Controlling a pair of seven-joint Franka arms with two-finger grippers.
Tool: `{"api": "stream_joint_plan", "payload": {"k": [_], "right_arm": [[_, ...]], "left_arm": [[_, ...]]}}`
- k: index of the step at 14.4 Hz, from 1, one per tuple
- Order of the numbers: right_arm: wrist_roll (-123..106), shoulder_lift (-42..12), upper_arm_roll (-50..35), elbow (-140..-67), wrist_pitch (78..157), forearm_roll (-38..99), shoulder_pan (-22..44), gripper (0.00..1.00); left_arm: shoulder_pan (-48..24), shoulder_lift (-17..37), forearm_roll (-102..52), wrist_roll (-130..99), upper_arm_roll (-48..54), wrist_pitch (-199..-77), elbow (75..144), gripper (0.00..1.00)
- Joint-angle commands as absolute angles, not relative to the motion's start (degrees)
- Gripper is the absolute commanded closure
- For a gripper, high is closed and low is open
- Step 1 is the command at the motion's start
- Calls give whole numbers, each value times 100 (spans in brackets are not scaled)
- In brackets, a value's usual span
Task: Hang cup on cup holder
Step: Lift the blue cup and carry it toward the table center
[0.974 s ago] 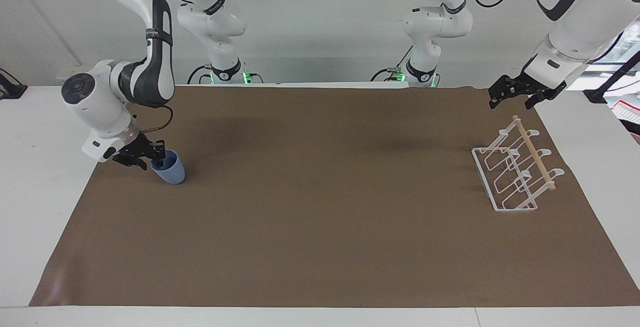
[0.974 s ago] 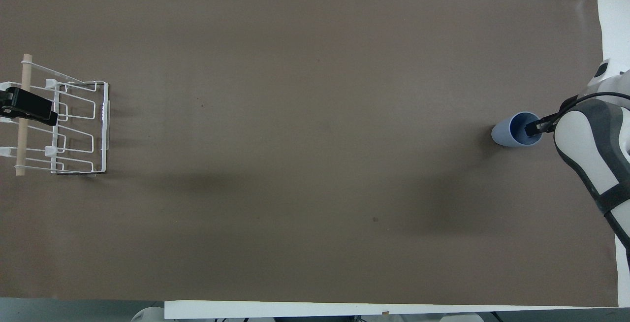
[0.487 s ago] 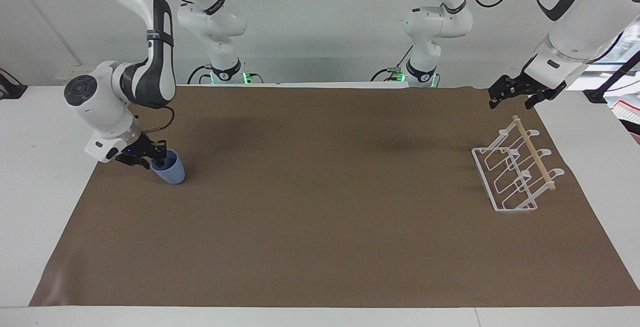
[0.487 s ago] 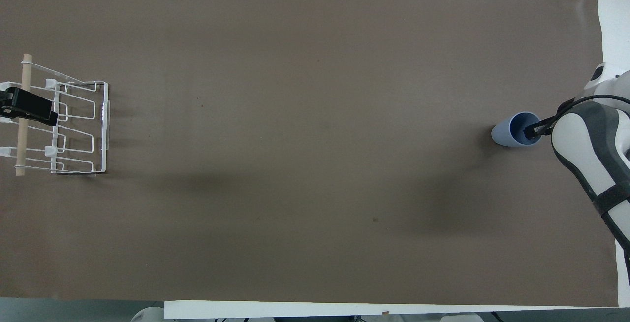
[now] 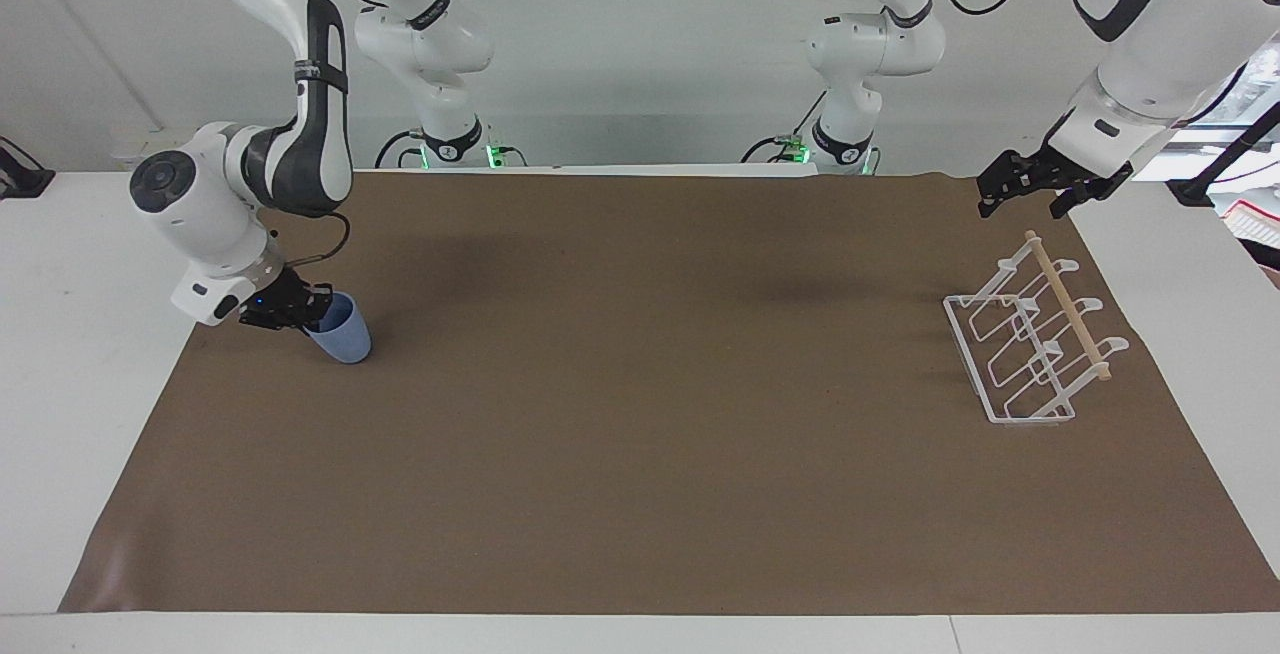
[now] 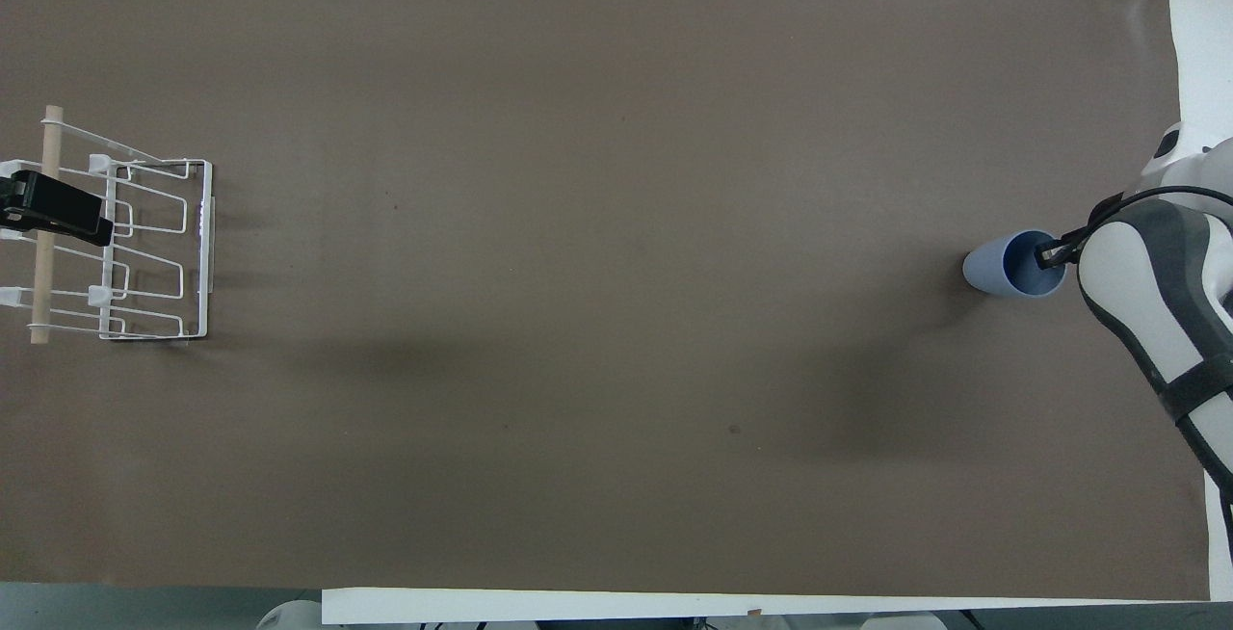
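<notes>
Right gripper (image 5: 312, 315) clenched on cup (image 5: 340, 334) rim, cup upright on mat. Lift straight, keep pinch firm. Left gripper (image 5: 1022, 186) waits over cup holder (image 5: 1030, 344), claw open.

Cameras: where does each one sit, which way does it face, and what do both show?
Facing view: high across the table, facing the robots; both arms and bases show.
Overhead view: above the robots' end, looking steeply down; only the left gripper and right forearm and gripper show.
Shared: cup at the right gripper, cup holder, brown mat.
</notes>
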State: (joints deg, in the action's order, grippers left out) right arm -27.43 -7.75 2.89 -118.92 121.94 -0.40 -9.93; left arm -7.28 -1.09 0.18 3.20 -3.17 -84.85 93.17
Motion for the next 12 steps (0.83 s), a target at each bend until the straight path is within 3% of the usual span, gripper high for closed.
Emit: {"api": "stream_joint_plan", "payload": {"k": [1, 6, 12], "right_arm": [[-2935, -721, 220, -11673, 11841, -35, -1002, 100], [-2438, -484, -280, -10592, 9988, 1429, -739, 100], [-1048, -378, -483, -10494, 9835, 4328, 307, 100]], "left_arm": [[-773, -193, 105, 281, -299, -8517, 9360, 0], [-756, -202, 97, 89, -290, -8447, 9387, 0], [-1703, -527, -113, -4252, -193, -8815, 10019, 0]]}}
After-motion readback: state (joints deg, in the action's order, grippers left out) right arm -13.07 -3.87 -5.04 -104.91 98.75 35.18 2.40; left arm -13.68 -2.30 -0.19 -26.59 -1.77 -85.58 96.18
